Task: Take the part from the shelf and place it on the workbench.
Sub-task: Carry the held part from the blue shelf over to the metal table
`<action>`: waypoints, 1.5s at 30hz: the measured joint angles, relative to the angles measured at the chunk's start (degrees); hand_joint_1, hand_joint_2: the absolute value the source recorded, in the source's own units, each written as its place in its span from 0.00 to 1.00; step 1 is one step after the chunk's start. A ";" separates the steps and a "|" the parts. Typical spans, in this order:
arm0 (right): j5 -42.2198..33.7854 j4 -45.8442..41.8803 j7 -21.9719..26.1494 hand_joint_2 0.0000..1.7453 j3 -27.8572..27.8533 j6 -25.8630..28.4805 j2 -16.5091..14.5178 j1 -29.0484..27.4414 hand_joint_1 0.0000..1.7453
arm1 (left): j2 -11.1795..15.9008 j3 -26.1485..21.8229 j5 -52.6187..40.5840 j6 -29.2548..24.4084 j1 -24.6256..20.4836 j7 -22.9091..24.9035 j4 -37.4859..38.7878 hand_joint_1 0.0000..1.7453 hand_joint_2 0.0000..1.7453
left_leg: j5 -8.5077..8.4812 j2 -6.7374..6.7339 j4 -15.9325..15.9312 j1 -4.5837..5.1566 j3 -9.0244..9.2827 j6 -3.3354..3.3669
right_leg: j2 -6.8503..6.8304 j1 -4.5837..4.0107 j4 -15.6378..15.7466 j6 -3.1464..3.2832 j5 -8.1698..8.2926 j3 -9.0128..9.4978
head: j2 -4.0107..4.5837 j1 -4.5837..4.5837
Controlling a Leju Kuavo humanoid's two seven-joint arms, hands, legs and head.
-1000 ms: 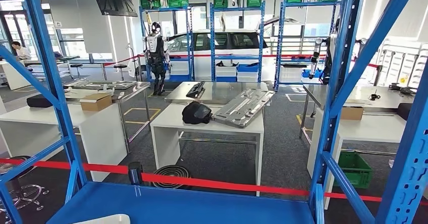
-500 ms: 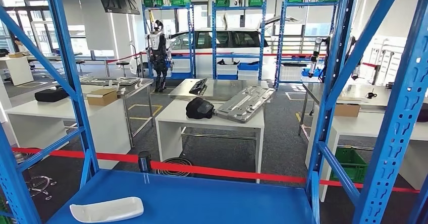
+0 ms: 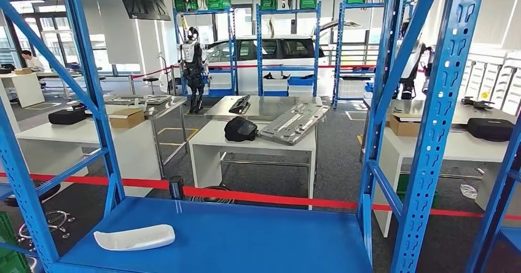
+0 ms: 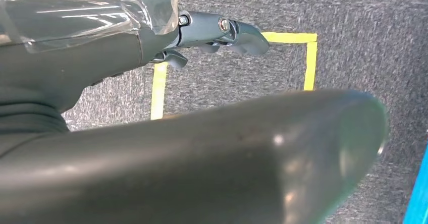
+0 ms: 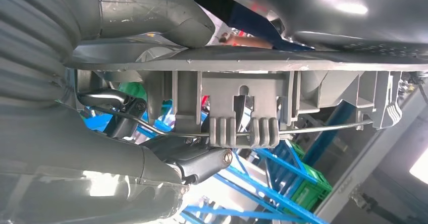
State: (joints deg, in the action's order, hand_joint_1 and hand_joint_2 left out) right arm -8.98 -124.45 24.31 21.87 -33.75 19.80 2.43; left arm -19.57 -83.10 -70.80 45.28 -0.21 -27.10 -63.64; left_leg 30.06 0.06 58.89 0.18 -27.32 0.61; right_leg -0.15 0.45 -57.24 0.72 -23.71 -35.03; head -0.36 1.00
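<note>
My right hand (image 5: 86, 148) grips a grey plastic part (image 5: 282, 85) with ribs, clips and a thin metal rod; the thumb lies on one face and the darker fingers (image 5: 197, 163) on the other. A white curved part (image 3: 135, 237) lies on the blue shelf board (image 3: 246, 236), at its front left. My left hand (image 4: 151, 153) hangs over grey carpet with yellow tape lines and holds nothing; its fingers (image 4: 222, 30) are loosely bent and apart. Beyond the shelf stands a white workbench (image 3: 212, 139) with a black bag and a metal panel on it.
Blue shelf uprights (image 3: 92, 88) and braces (image 3: 430, 131) frame the view. Red barrier tape (image 3: 258, 196) runs behind the shelf. More white tables stand left (image 3: 74, 134) and right (image 3: 442, 153). Another humanoid robot (image 3: 191, 64) and a white car are far back; a person (image 3: 27, 59) sits far left.
The whole head view has shifted, so the camera moved: the shelf uprights slid across the picture and the white part on the blue shelf board came fully into sight.
</note>
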 joint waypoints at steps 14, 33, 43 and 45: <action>-1.64 -0.11 -1.03 1.00 1.43 0.39 0.77 2.47 1.00 | -0.26 -0.04 1.09 0.33 -0.44 0.68 -0.47 0.00 0.00 | -9.13 -0.68 -4.28 0.30 -8.05 1.02 | -0.04 1.17 -7.17 -3.54 -5.61 4.18 | 0.00 -0.49; -0.81 0.77 0.69 1.00 2.34 0.55 0.99 5.13 1.00 | -0.14 0.48 2.45 0.01 -0.39 0.87 -0.82 0.00 0.00 | -0.42 2.15 -4.27 -0.10 1.47 -0.26 | 1.47 0.98 1.33 -1.88 1.38 0.51 | -0.02 0.02; -0.11 0.77 0.95 1.00 2.39 0.68 1.11 5.30 1.00 | -0.30 0.59 3.30 -0.51 -0.42 1.06 -0.02 0.00 0.00 | -7.73 -0.47 -4.39 0.10 -6.74 1.56 | 0.71 1.02 -13.82 -3.37 -6.58 -0.89 | 0.01 -0.43; -0.11 0.77 0.97 1.00 2.39 0.67 1.13 5.38 1.00 | -0.29 0.61 3.45 -0.54 -0.41 1.07 0.21 0.00 0.00 | -8.57 -0.65 -3.17 0.15 -8.75 1.09 | 0.57 0.98 -5.35 -3.51 -6.05 5.46 | -0.03 -0.49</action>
State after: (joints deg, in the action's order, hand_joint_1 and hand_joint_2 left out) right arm -9.09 -123.69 25.27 24.26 -33.08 20.93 7.81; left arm -19.86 -82.49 -67.35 44.74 -0.62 -26.03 -63.43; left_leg 21.49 -0.59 55.72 0.33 -36.07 1.70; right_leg 0.42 1.43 -62.59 -2.79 -29.76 -29.57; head -0.39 0.52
